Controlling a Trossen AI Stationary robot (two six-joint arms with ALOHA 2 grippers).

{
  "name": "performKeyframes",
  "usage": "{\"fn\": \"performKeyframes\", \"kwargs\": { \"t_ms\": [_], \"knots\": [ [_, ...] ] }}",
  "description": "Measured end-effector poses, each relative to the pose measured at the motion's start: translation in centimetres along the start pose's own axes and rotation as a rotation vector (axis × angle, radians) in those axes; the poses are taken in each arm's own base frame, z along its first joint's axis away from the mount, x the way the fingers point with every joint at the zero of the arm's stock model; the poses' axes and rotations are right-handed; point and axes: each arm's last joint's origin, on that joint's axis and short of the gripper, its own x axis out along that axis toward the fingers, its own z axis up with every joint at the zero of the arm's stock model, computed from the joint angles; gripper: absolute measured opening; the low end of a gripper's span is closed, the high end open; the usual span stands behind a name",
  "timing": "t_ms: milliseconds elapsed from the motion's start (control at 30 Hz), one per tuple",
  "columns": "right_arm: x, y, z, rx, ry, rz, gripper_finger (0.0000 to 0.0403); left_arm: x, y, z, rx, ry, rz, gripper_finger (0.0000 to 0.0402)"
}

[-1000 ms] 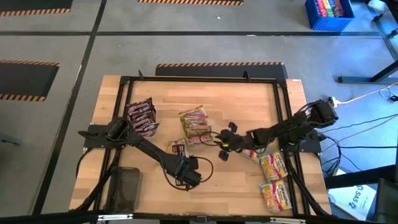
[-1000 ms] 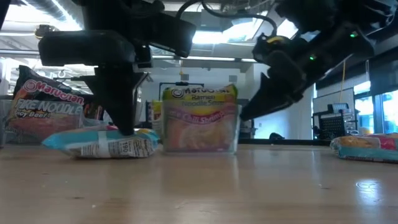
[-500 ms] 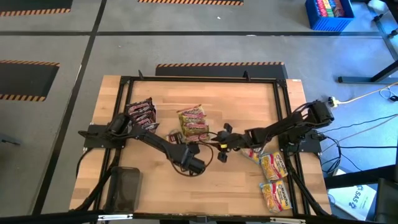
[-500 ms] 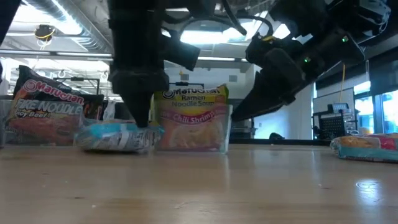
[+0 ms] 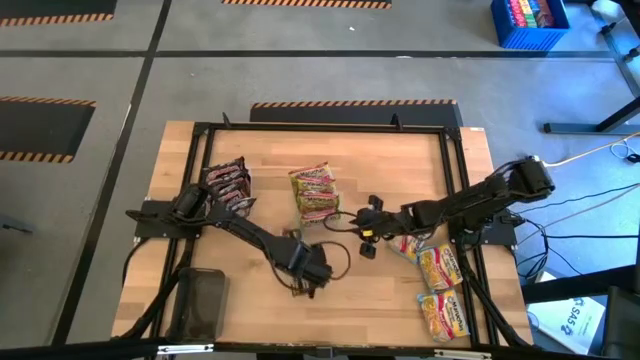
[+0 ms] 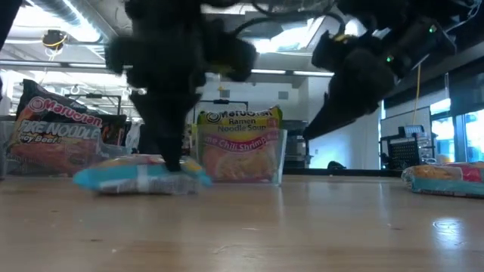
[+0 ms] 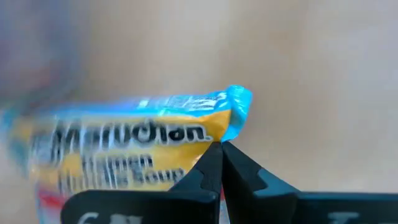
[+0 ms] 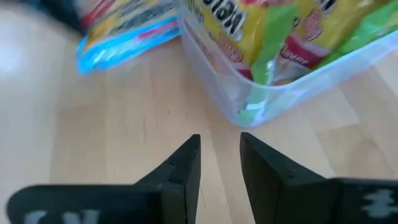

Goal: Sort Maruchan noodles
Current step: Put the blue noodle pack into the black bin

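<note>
Wooden table is carrying everything. Clear tray w/ chili shrimp packets is sitting mid-table, maroon beef packets at far left, yellow packets near right edge. Left gripper is pinching shut on blue-edged yellow packet lying flat just left of tray. Right gripper is hovering beside tray, fingers slightly apart, holding nothing.

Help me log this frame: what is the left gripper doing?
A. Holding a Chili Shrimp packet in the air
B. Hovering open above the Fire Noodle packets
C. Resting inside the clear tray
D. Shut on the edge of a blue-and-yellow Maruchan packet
D: in the left wrist view the left gripper has its fingers pinched together on the blue-and-yellow Maruchan packet, which lies on the table.
</note>
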Motion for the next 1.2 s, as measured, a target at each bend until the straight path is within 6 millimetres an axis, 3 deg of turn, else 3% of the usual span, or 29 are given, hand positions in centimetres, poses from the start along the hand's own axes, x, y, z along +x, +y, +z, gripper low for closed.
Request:
{"fn": "performKeyframes", "kwargs": {
  "t_ms": [133, 467, 767, 933, 1033, 1200],
  "knots": [
    [-0.9, 0.5, 0.2, 0.001, -0.002, 0.045, 0.0097, -0.4, -1.6, 0.8, 0.070, -0.099, -0.135, 0.0000],
    [-3.0, 3.4, -0.9, -0.094, 0.017, 0.112, 0.0097, -0.7, -1.6, 3.1, 0.148, -0.334, -0.120, 0.0005],
    [-3.2, 4.3, -0.6, -0.061, -0.017, 0.203, 0.0097, -1.1, -1.7, 4.0, 0.153, -0.409, -0.159, 0.0097],
    [-3.2, 4.9, 0.4, -0.018, -0.114, 0.269, 0.0102, -2.8, -1.5, 3.7, 0.183, -0.283, -0.169, 0.0131],
    [-2.8, 5.0, 0.2, 0.036, -0.087, 0.304, 0.0134, -3.3, -1.9, 2.1, 0.217, -0.175, -0.111, 0.0131],
    [-1.6, 5.5, -0.4, 0.132, -0.061, 0.336, 0.0230, -2.7, -3.5, -1.1, 0.321, -0.108, 0.003, 0.0130]
  ]
}}
